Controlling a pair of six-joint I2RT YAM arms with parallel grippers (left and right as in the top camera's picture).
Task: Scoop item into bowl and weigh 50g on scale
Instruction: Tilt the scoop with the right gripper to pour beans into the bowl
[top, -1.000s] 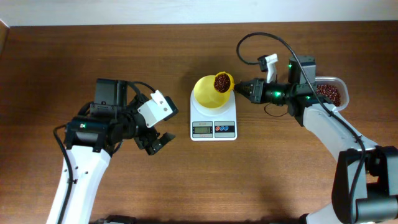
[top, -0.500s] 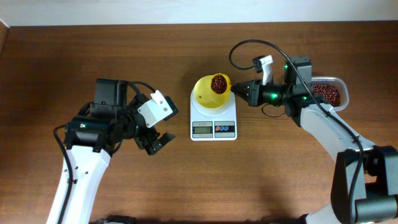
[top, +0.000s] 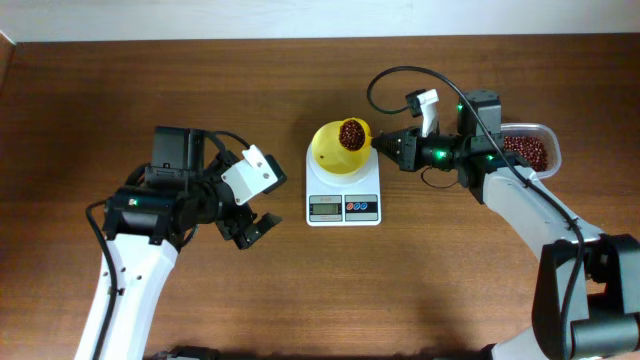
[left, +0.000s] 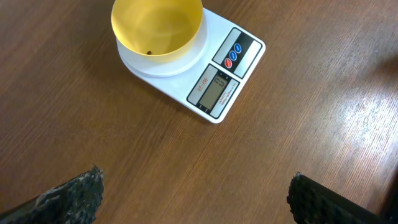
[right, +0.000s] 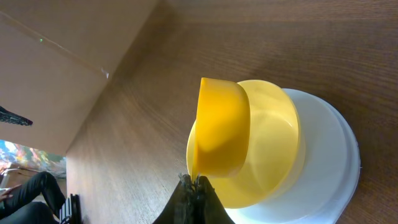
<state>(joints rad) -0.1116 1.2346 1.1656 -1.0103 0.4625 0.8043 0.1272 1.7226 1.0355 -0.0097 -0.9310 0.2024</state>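
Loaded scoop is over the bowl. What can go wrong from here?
1. The heaped scoop in the right tool hangs over the bowl at the rim nearest that tool, not its centre; tipping there may drop beans onto the scale or table.
2. Scoop looks close to the rim; contact could shift the bowl and upset the reading.

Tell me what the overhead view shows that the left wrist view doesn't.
Only overhead: the right hand holding a scoop heaped with beans above the bowl, and the tub of beans. Both: the bowl's inside, bare but for one dark speck, the open left hand, and the bowl on the scale.
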